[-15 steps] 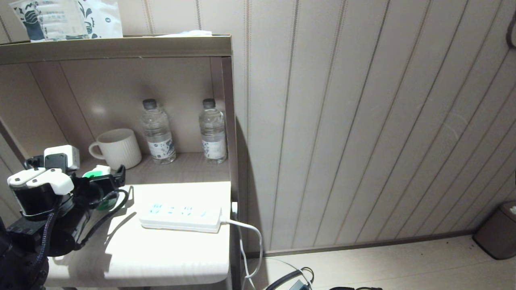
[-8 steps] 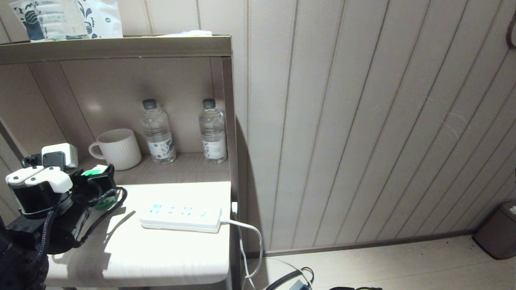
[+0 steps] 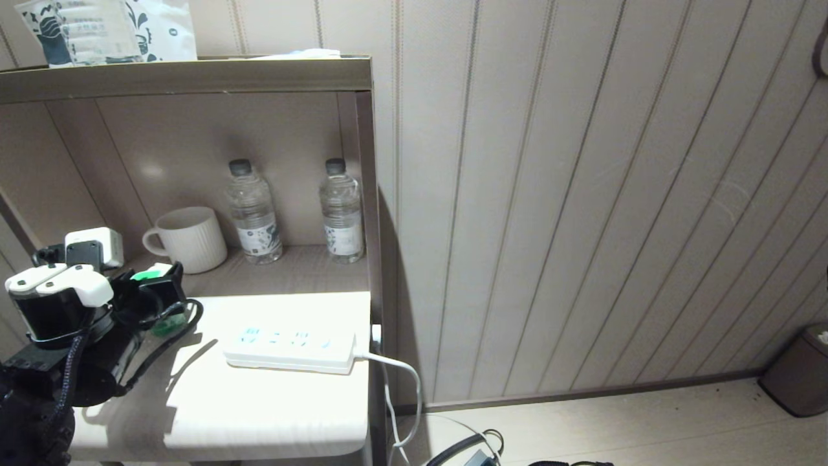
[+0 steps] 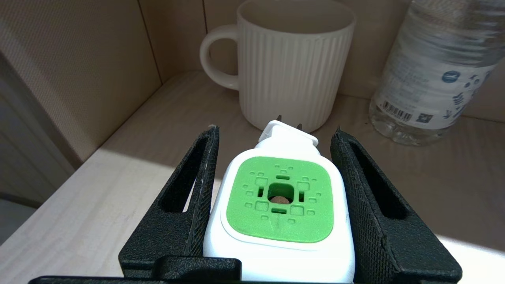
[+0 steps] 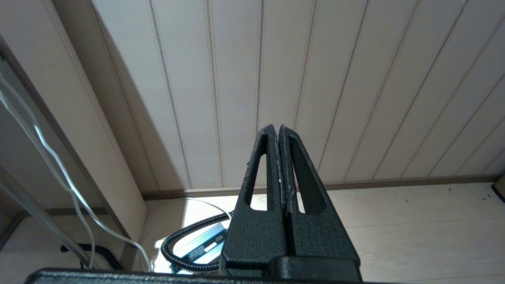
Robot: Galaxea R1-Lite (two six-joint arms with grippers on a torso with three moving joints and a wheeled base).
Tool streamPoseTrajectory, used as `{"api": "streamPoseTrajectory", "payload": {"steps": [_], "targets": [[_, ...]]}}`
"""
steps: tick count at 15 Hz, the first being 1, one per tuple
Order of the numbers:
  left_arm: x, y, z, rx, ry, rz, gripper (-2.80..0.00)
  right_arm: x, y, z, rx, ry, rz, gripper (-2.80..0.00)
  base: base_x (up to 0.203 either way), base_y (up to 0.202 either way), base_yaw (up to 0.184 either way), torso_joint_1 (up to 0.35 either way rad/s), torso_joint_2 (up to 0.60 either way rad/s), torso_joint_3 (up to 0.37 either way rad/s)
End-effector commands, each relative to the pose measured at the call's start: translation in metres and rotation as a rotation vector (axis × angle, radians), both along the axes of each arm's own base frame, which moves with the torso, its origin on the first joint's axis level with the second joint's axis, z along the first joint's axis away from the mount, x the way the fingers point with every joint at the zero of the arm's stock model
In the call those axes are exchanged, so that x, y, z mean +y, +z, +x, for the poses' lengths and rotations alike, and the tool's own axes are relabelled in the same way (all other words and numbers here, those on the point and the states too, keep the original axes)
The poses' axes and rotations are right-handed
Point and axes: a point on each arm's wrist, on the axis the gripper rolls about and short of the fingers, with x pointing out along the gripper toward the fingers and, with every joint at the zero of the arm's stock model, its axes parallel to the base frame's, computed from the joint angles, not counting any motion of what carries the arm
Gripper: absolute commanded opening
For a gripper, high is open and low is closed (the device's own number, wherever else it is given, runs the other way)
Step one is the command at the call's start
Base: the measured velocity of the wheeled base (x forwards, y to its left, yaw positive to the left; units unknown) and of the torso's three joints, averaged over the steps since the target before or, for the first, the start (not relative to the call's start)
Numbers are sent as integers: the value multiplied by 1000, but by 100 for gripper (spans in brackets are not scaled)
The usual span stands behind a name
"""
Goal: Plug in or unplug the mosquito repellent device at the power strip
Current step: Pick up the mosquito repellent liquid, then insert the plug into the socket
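Note:
The mosquito repellent device point(image 4: 280, 201), white with a green top plate, sits between the black fingers of my left gripper point(image 4: 276, 130), which is shut on its sides. Its two prongs point toward the mug. In the head view the device point(image 3: 147, 276) shows as a green and white spot in the left gripper point(image 3: 158, 291) at the left end of the white tabletop point(image 3: 259, 401). The power strip point(image 3: 291, 343) lies flat to the right of it, with no plug in it. My right gripper point(image 5: 278, 128) is shut and empty, hanging by the wall above the floor.
A white ribbed mug point(image 3: 191, 238) and two clear water bottles point(image 3: 252, 213) point(image 3: 341, 210) stand in the shelf niche behind the tabletop. The strip's white cord point(image 3: 401, 369) drops off the right edge. A bin point(image 3: 799, 378) stands at the far right on the floor.
The left gripper's fingers have closed in from wide open onto the device. The arm has hardly moved.

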Motion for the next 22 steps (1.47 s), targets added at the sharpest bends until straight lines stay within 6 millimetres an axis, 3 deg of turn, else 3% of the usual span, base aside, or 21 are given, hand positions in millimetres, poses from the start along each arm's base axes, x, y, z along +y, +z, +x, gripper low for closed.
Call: {"api": "streamPoseTrajectory", "payload": {"steps": [1, 7, 9, 13, 17, 22], "targets": [[0, 16, -4, -35, -8, -4, -280, 0, 0, 0, 0, 0, 0, -280, 0, 0, 0, 0, 0, 0], [1, 77, -26, 36, -70, 30, -280, 0, 0, 0, 0, 1, 0, -280, 0, 0, 0, 0, 0, 0], [1, 85, -40, 180, -105, 62, -280, 0, 0, 0, 0, 0, 0, -280, 0, 0, 0, 0, 0, 0], [2, 130, -72, 392, -182, 63, -280, 0, 0, 0, 0, 0, 0, -280, 0, 0, 0, 0, 0, 0], [4, 160, -97, 581, -203, 61, -280, 0, 0, 0, 0, 0, 0, -280, 0, 0, 0, 0, 0, 0], [1, 192, -111, 742, -304, 39, -280, 0, 0, 0, 0, 0, 0, -280, 0, 0, 0, 0, 0, 0]]}}
